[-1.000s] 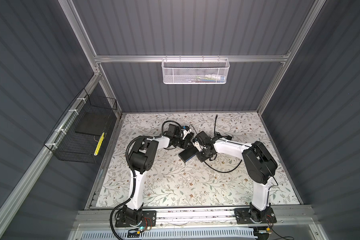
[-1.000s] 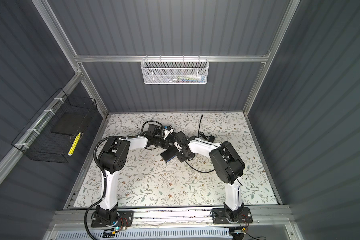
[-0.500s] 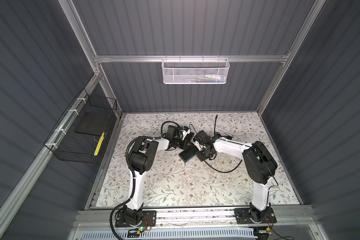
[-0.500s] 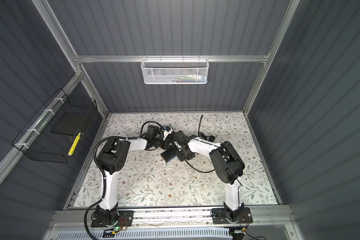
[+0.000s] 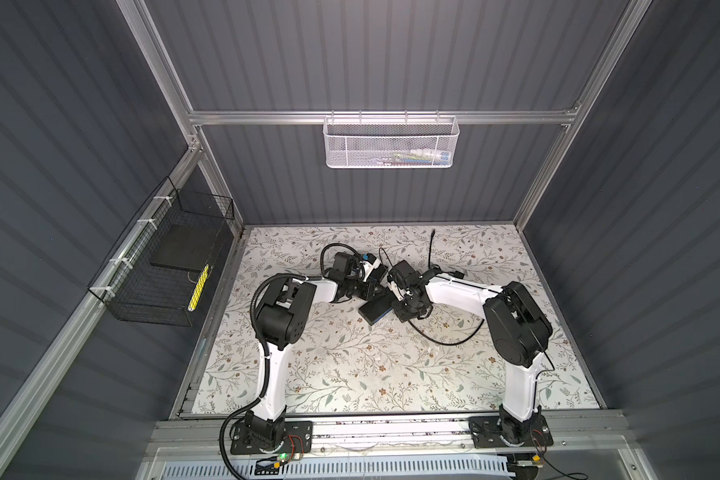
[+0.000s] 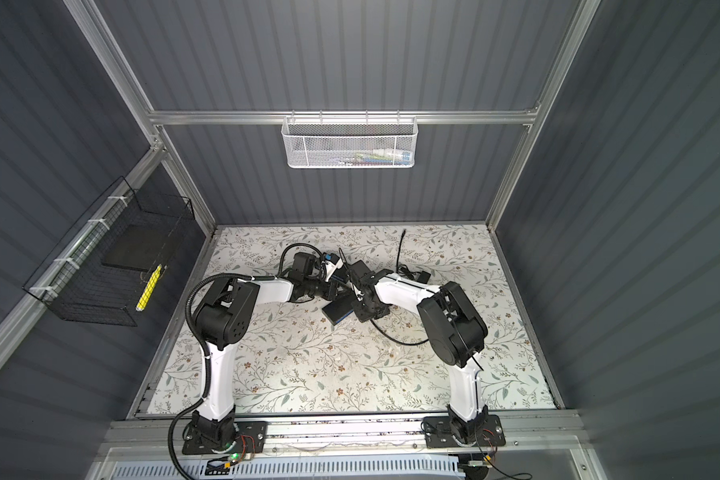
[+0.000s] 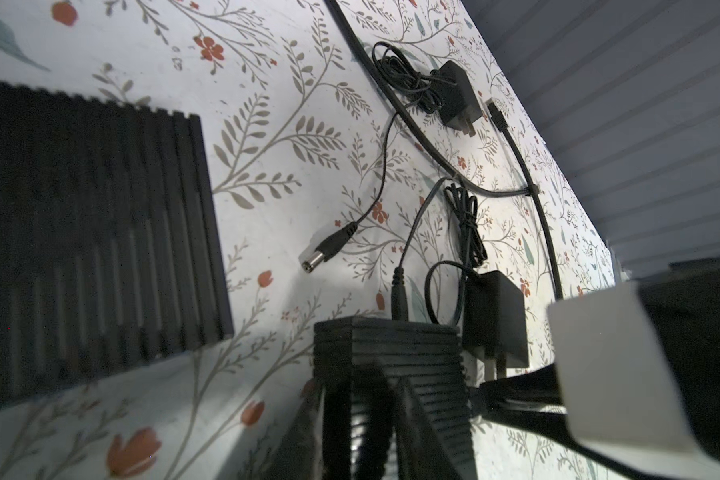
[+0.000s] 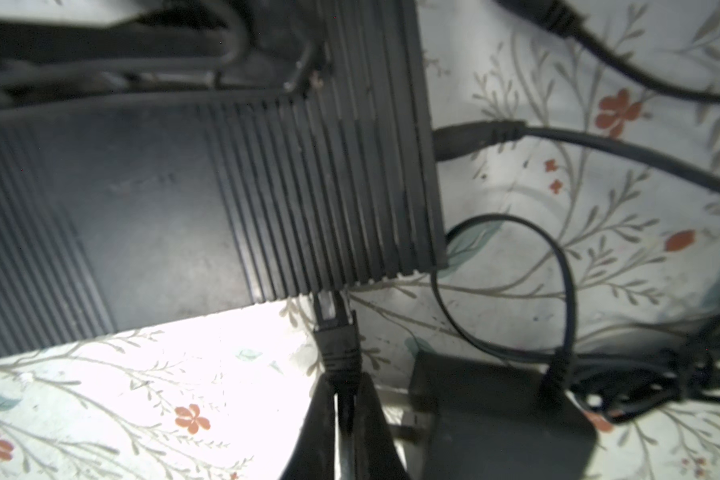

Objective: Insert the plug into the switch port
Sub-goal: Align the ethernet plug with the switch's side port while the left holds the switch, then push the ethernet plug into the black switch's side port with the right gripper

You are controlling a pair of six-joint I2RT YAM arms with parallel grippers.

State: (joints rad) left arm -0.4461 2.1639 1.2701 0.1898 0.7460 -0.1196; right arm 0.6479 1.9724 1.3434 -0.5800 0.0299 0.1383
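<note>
Both claws met over the middle of the table, as both top views showed. Between them sat the switch, a flat black box with its blue long face on the side nearer the right claw.

The left claw was clenched on the switch at its far edge. In the right wrist view, part of that claw lay across the ribbed top.

The right claw was grasping the plug, its fingers pinching the black boot and the cable just behind it. The plug's clear tip met the port in the switch's long side, close to a corner. How far it had gone in could not be told, since the box's edge hid the opening.

Around that corner, a barrel plug sat in the short side. Just beside the right claw lay an adapter, its prongs toward the fingers and its thin lead bundled.

In the left wrist view a second adapter lay farther off. Its loose barrel end pointed at another ribbed black box without touching it.

The plug's cable looped across the table on the near side of the right claw.
</note>
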